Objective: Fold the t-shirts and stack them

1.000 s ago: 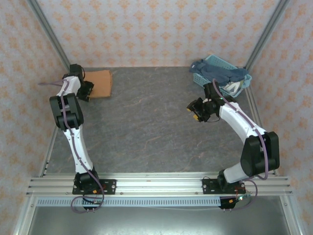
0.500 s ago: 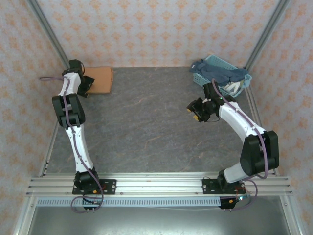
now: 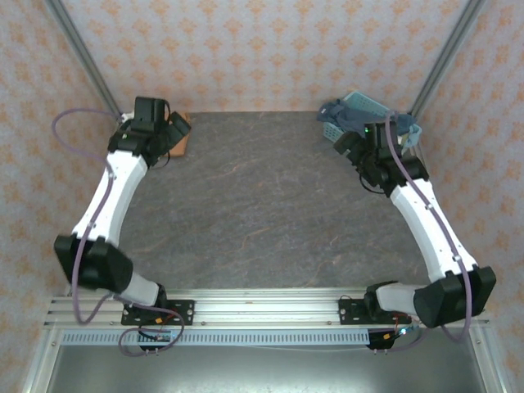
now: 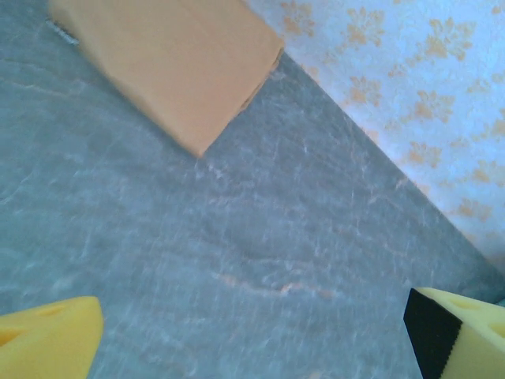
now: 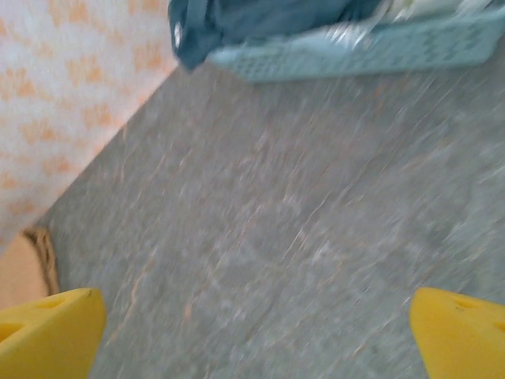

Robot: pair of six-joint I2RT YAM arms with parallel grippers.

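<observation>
Both arms rose well above table. Left end effector (image 4: 252, 335) released, by folded orange tee (image 4: 170, 63) at far-left corner; right end effector (image 5: 252, 332) released, empty, near basket (image 5: 355, 51).

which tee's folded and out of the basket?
The orange-brown tee, folded flat on the table at its far left corner. The dark blue tee lies bunched in the light-blue basket.

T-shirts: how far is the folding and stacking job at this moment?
Done: one orange-brown cloth t-shirt lies folded. In hand: nothing; left fingers and right fingers stand open and empty. Remaining: the dark blue cloth t-shirt, bunched in the light-blue plastic lattice basket, is not yet folded.
</observation>
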